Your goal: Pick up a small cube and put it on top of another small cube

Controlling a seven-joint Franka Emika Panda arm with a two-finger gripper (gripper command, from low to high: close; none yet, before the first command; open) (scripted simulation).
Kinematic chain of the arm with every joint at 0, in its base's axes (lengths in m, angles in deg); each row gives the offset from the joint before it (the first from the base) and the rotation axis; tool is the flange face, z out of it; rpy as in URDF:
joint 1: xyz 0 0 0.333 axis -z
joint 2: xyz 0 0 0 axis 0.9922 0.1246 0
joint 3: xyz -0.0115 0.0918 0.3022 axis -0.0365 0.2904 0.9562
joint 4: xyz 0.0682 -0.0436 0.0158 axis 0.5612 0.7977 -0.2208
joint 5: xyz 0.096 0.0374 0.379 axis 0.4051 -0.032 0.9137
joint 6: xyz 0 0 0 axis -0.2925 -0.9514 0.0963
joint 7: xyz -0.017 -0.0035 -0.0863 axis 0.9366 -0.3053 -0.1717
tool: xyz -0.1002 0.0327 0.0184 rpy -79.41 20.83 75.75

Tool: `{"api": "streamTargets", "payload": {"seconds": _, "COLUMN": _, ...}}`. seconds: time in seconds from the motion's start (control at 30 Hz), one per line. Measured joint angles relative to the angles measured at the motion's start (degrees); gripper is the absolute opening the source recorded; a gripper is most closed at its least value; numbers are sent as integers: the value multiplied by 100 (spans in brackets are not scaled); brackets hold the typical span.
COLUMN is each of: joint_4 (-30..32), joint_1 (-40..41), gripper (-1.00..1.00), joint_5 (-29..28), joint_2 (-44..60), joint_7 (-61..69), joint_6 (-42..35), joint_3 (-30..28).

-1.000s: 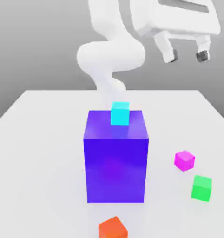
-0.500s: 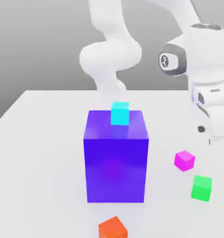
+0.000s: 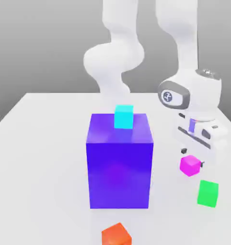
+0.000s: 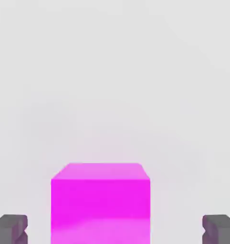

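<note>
The gripper (image 4: 115,231) is held open, its fingers (image 4: 10,228) either side of the pink cube (image 4: 100,202) (directly beneath the hand, on the table (image 3: 50,143)). It should be lowered squarely, then closed evenly so the cube is not nudged.

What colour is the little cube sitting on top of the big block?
Cyan. The little cube shows best in the exterior view, resting on the big blue-purple block.

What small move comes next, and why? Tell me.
Probably lower a little further, then close. In the hand view the open gripper straddles the pink cube, each fingertip standing clear of its sides; the cube rests on the table.
</note>
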Motion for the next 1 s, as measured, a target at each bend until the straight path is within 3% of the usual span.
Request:
{"api": "streamTargets", "payload": {"seconds": 0.07, "joint_4": -36, "joint_1": -84, "gripper": 0, "joint_5": -41, "joint_2": 293, "joint_7": -57, "joint_6": 242, "joint_3": -80}}
{"api": "streamTargets", "payload": {"seconds": 0.1, "joint_4": -44, "joint_1": -110, "gripper": -100, "joint_5": -41, "joint_2": 368, "joint_7": -66, "joint_6": 303, "joint_3": -102}}
{"api": "streamTargets", "payload": {"seconds": 0.33, "joint_4": -43, "joint_1": -106, "gripper": -100, "joint_5": -56, "joint_2": 352, "joint_7": -75, "joint_6": 278, "joint_3": -102}}
{"api": "streamTargets", "payload": {"seconds": 0.73, "joint_4": 235, "joint_1": 52, "gripper": -100, "joint_5": 373, "joint_2": -1266, "joint_7": 224, "joint_6": -1061, "joint_3": 182}}
{"api": "streamTargets", "payload": {"seconds": 1.0, "joint_4": -1229, "joint_1": 759, "gripper": -100, "joint_5": 311, "joint_2": -1076, "joint_7": -821, "joint_6": -2340, "joint_3": -180}}
